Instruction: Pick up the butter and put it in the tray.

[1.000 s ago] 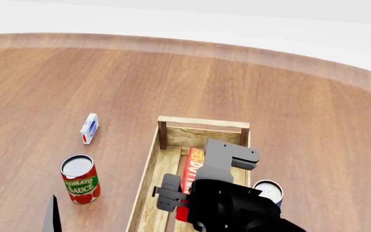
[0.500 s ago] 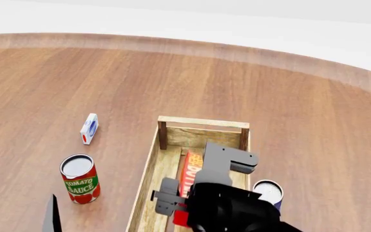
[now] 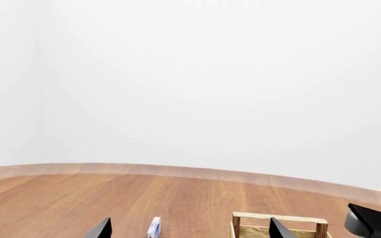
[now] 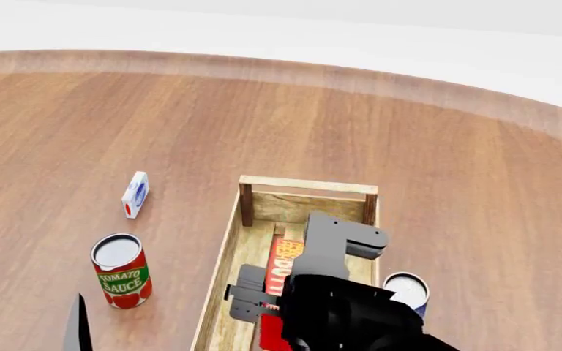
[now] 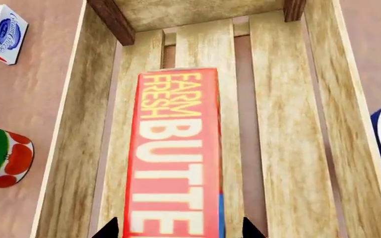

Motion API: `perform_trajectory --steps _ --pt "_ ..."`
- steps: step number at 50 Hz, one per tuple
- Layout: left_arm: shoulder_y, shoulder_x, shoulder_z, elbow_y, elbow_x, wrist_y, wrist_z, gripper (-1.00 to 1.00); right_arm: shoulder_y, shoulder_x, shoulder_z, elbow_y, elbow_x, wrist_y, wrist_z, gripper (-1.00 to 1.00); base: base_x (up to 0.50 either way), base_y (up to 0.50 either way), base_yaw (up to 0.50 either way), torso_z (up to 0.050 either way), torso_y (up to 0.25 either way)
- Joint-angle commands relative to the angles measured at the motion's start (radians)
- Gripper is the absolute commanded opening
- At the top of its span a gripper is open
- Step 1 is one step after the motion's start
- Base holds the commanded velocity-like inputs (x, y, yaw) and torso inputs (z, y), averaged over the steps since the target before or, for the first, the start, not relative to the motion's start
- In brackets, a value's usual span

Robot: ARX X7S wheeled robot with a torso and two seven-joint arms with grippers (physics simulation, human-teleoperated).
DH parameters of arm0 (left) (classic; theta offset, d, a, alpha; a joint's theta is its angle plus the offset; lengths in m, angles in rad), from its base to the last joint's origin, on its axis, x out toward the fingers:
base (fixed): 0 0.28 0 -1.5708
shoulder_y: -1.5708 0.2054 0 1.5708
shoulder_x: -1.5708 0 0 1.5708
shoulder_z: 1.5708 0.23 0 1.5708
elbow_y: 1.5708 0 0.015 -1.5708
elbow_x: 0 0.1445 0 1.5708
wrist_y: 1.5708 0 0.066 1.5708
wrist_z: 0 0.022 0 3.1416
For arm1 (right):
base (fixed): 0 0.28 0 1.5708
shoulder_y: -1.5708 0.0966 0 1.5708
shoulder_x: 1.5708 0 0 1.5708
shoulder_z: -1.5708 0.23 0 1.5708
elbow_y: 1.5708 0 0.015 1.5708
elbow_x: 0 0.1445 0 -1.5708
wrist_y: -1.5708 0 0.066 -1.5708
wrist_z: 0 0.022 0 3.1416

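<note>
**Butter lying in tray, R claw straddling it**

Butter [image 5: 174, 158] lies flat, label up, lengthwise on the slats inside the tray [image 5: 289, 148], closer to the tray's 9 o'clock wall than its 3 o'clock wall in head view. R claw [image 5: 178, 229] sits over the carton's near end; its two dark fingertips [image 5: 109, 229] show just outside each long edge, spread wider than the box, so it looks released, not gripping. L claw [image 3: 187, 229] is up in the air w/ tips well apart, holding nothing. On the wood table [image 4: 437, 146]: tomato sauce can [image 4: 121, 270] at the tray's 9 o'clock, small white-blue carton [image 4: 135, 194] at approx 10 o'clock, blue can [image 4: 406, 291] just beside the tray at 3 o'clock.
</note>
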Motion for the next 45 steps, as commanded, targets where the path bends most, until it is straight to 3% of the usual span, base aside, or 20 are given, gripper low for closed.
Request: perform_trajectory --steps 1,35,45 --pt "-0.004 0.02 -0.028 -0.015 0.023 0.01 0.025 1.0 0.01 -0.02 0.038 0.009 -0.045 -0.03 -0.058 1.0 0.0 0.0 0.0 0.0 0.0" --pt "0.0 0.016 0.0 0.001 0.039 0.007 0.019 1.0 0.048 -0.019 0.045 -0.05 -0.102 -0.072 -0.046 1.0 0.0 0.0 0.0 0.0 0.0" --pt "0.001 0.009 -0.005 0.02 0.036 0.002 0.013 1.0 0.062 0.187 0.088 -0.524 -0.127 -0.183 0.124 1.0 0.0 0.0 0.0 0.0 0.0"
